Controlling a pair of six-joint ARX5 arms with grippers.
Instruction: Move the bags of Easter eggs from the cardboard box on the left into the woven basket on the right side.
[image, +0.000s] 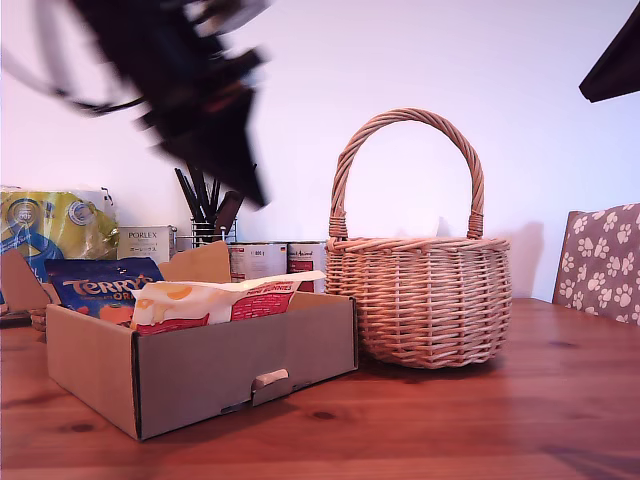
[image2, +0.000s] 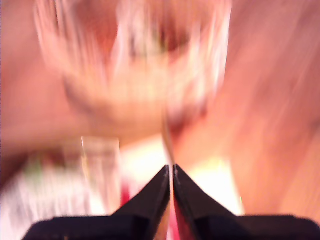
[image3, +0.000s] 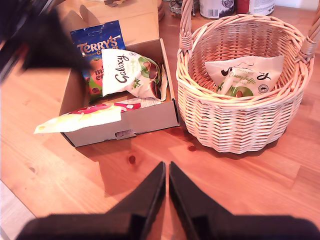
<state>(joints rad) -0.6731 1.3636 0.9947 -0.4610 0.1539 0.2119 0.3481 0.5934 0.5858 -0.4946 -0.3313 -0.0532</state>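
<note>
The cardboard box (image3: 150, 117) holds three bags: blue Terry's bag (image3: 97, 45), white Galaxy bag (image3: 127, 72), cream bag (image3: 80, 119) draped over its front wall. At the box's three o'clock in the exterior view, the woven basket (image3: 235, 125) holds two white bags (image3: 245, 75). My first gripper (image2: 171, 172) and my second gripper (image3: 166, 170) have jaws pressed together, empty.

wooden table (image: 520, 420) carries cardboard box (image: 200, 365), woven basket (image: 420, 300), tins (image: 275, 260).
</note>
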